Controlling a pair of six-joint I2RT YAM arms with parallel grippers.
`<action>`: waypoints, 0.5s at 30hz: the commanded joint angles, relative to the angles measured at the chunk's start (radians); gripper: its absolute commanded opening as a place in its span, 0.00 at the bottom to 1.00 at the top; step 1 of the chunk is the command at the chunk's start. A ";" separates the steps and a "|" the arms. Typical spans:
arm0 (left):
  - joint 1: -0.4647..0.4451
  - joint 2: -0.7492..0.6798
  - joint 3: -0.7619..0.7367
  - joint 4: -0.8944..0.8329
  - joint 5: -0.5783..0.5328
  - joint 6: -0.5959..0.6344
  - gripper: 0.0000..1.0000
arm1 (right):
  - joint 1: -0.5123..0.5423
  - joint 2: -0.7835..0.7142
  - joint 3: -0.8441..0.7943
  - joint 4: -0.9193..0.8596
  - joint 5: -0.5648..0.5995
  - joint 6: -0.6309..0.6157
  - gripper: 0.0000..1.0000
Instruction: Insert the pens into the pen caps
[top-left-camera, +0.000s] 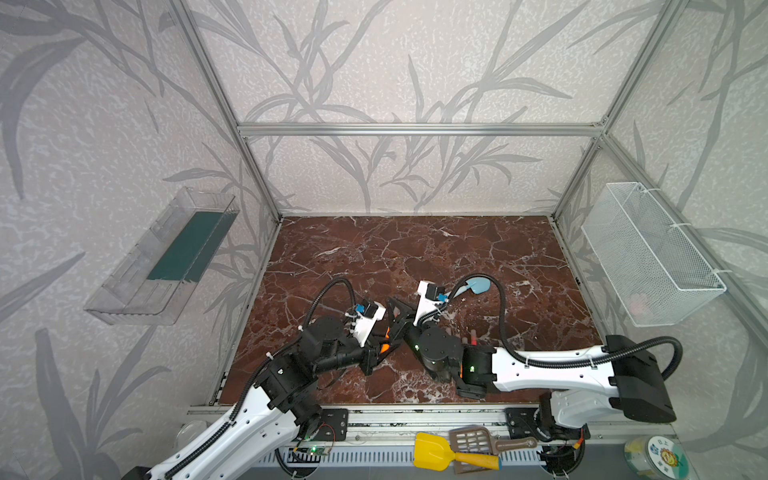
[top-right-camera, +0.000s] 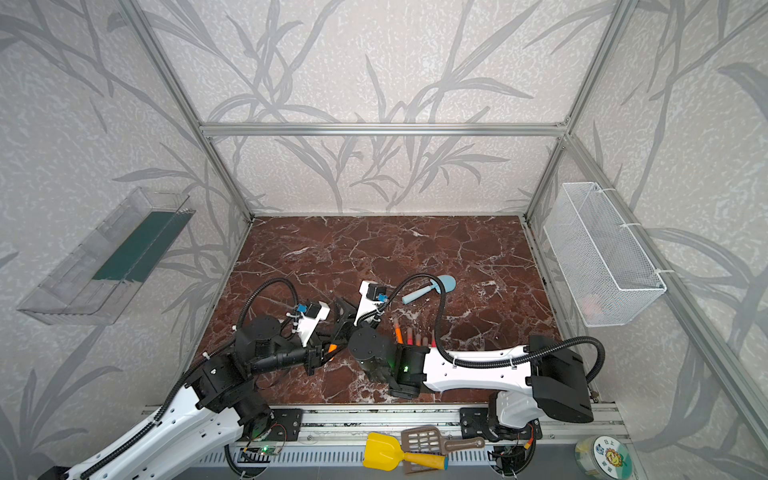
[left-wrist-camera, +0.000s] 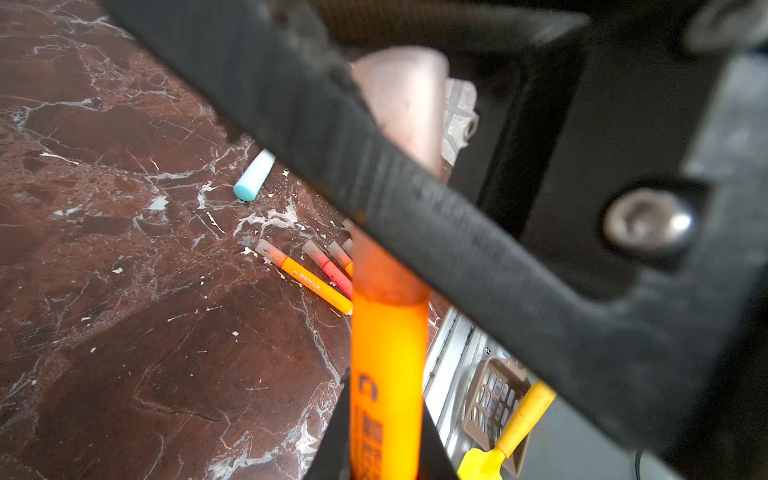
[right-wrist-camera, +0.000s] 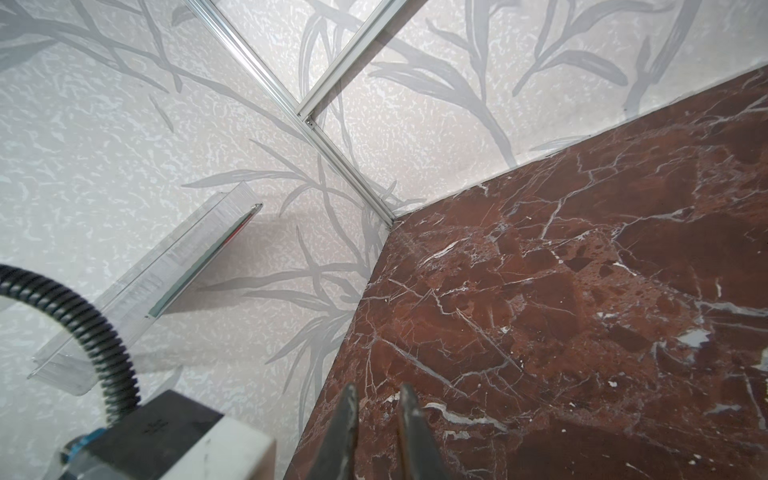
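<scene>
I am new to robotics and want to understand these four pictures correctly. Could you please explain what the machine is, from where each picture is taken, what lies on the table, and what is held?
These are two white robot arms, the left arm and the right arm. Each ends in a two-finger gripper. The two top views come from two cameras above, looking down on the brown marble table. The other two pictures come from small cameras on the wrists. The left gripper is shut on an orange pen. A pale pen cap seems to sit over the pen's end, and the right gripper appears to pinch that cap. On the table lie several capped pens and a light-blue toy shovel.
</scene>
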 joint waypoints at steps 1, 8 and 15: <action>0.068 -0.004 0.041 0.313 -0.299 -0.106 0.00 | 0.126 0.019 -0.041 -0.088 -0.348 -0.073 0.00; 0.031 -0.030 -0.089 0.399 -0.193 -0.158 0.00 | 0.001 -0.049 0.051 -0.366 -0.320 -0.063 0.41; -0.001 -0.067 -0.165 0.475 -0.118 -0.191 0.00 | -0.014 -0.121 0.058 -0.376 -0.268 -0.147 0.52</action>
